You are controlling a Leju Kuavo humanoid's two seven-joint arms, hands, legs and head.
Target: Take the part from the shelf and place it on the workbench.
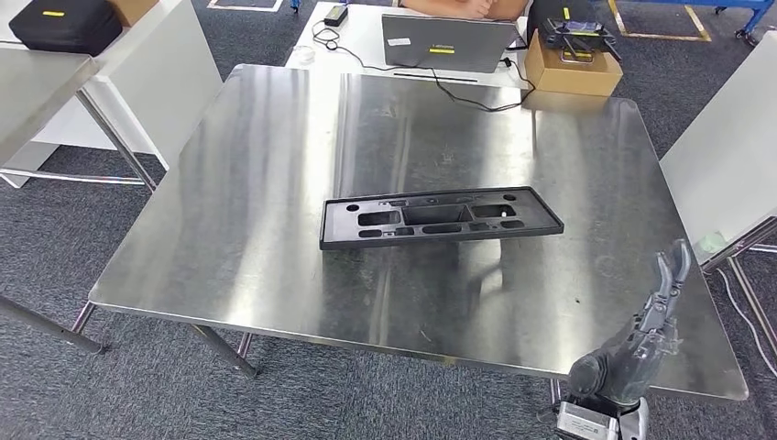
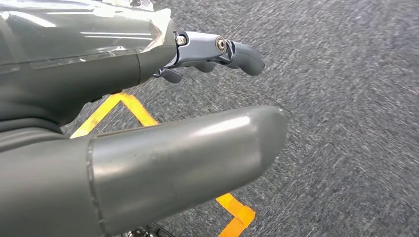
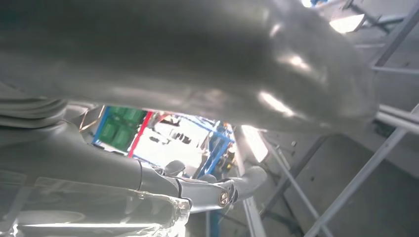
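Right hand (image 1: 652, 316) released, fingers apart over the workbench (image 1: 229, 229) edge; black part (image 1: 438, 218) lies well ahead; left hand (image 2: 148, 118) empty above carpet

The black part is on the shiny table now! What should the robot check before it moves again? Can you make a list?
1. Black part lies on the workbench: ok.
2. Part sits well inside the table's edges, away from the rim: ok.
3. Right hand holds nothing, fingers apart, off to the side of the part: ok.
4. Left hand holds nothing, hanging over the carpet floor: ok.
5. Part lies fully flat: cannot tell, one long edge looks slightly raised.
6. Laptop and its cable at the far edge stay clear of the part: ok.
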